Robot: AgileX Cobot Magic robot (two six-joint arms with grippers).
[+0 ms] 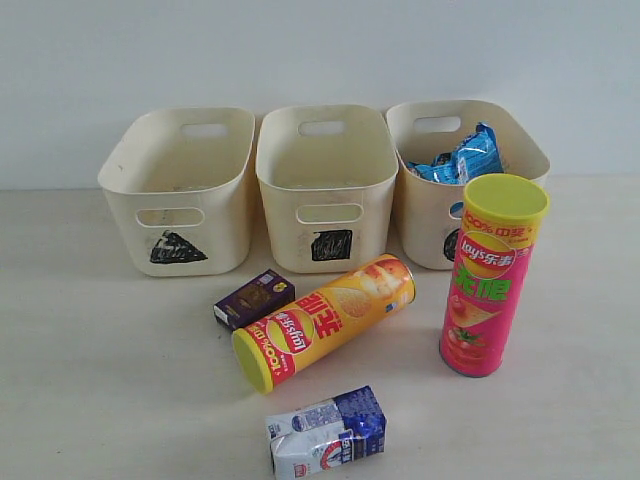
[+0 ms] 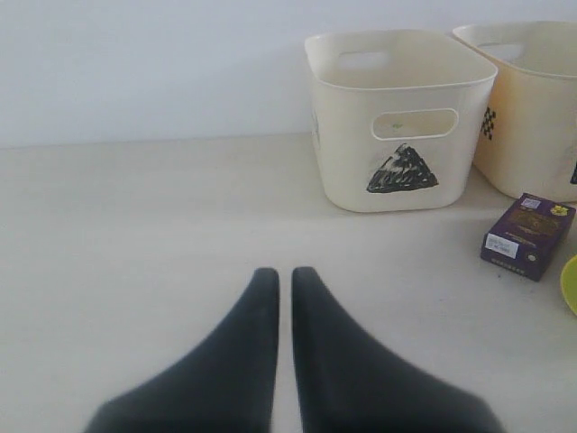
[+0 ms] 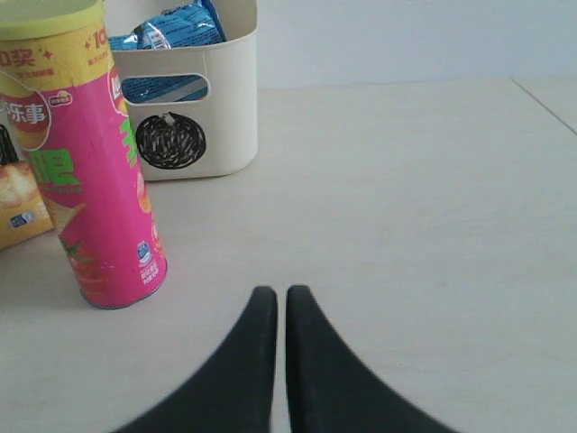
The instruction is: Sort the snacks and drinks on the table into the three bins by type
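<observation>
Three cream bins stand at the back: triangle bin [image 1: 180,190], square bin [image 1: 327,185], circle bin [image 1: 430,200]. A blue bag [image 1: 465,158] lies in the circle bin. The orange-black-white bag is out of view. The yellow Lay's tube [image 1: 325,318] lies on its side mid-table, with the purple box [image 1: 254,298] beside it. The pink tube [image 1: 493,275] stands upright at the right. The blue-and-white milk carton [image 1: 327,434] lies near the front edge. My left gripper [image 2: 278,272] is shut over bare table, well short of the triangle bin [image 2: 397,117] and purple box [image 2: 528,235]. My right gripper [image 3: 274,291] is shut, empty, beside the pink tube [image 3: 86,162].
A plain white wall runs behind the bins. In the right wrist view the circle bin [image 3: 194,99] holds the blue bag [image 3: 176,25], and a table edge [image 3: 545,95] shows far off. Neither arm shows in the exterior view.
</observation>
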